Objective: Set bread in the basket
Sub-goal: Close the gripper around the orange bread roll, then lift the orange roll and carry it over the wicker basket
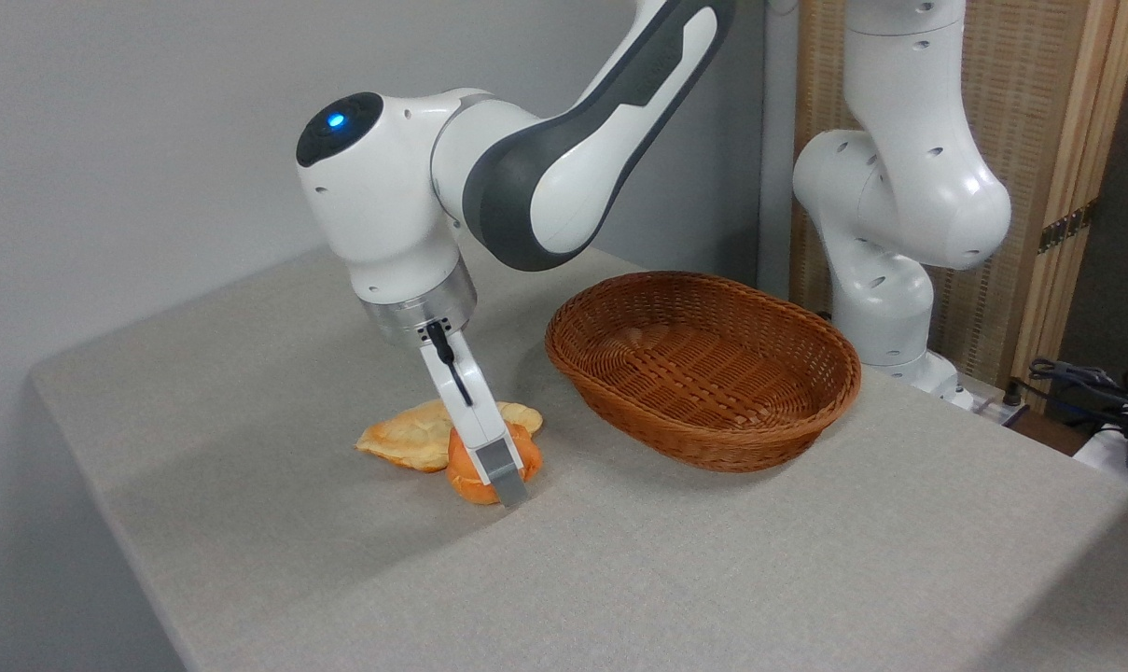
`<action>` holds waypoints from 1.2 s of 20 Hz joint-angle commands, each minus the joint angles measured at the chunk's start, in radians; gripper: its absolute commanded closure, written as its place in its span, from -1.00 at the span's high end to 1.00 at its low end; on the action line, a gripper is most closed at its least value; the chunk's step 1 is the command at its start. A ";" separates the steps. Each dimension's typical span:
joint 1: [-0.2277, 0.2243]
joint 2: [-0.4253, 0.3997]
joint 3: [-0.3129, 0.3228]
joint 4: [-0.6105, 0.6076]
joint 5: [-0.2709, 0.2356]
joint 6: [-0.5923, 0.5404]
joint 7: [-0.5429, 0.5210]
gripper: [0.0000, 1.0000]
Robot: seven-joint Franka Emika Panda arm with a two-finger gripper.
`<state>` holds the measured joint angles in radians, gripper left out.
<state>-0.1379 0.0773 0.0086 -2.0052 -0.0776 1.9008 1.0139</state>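
The bread (464, 474), a small orange-brown bun, rests on the grey table (713, 579) left of centre. My gripper (500, 478) is tilted down over it with its tips at table level. The near finger (494, 457) stands in front of the bun. The far finger is hidden behind the bun, so the grip cannot be judged. The basket (713, 439), an oval reddish-brown wicker one, stands to the right of the bun, a short gap away, with nothing in it.
A flat pale golden leaf-shaped bread (403, 439) lies touching the bun's back left. The arm's white base (885, 308) stands behind the basket at the right. Cables (1086, 378) lie off the table's far right edge. A grey wall runs behind.
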 commanded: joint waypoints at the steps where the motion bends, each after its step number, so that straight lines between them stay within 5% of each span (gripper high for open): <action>1: -0.003 0.009 0.016 0.002 0.001 0.023 0.025 -0.16; 14: -0.003 -0.057 0.034 0.011 0.001 -0.006 0.032 -0.12; 24: -0.012 -0.277 0.034 0.054 -0.048 -0.328 -0.001 -0.02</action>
<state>-0.1390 -0.1288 0.0400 -1.9458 -0.0854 1.6930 1.0202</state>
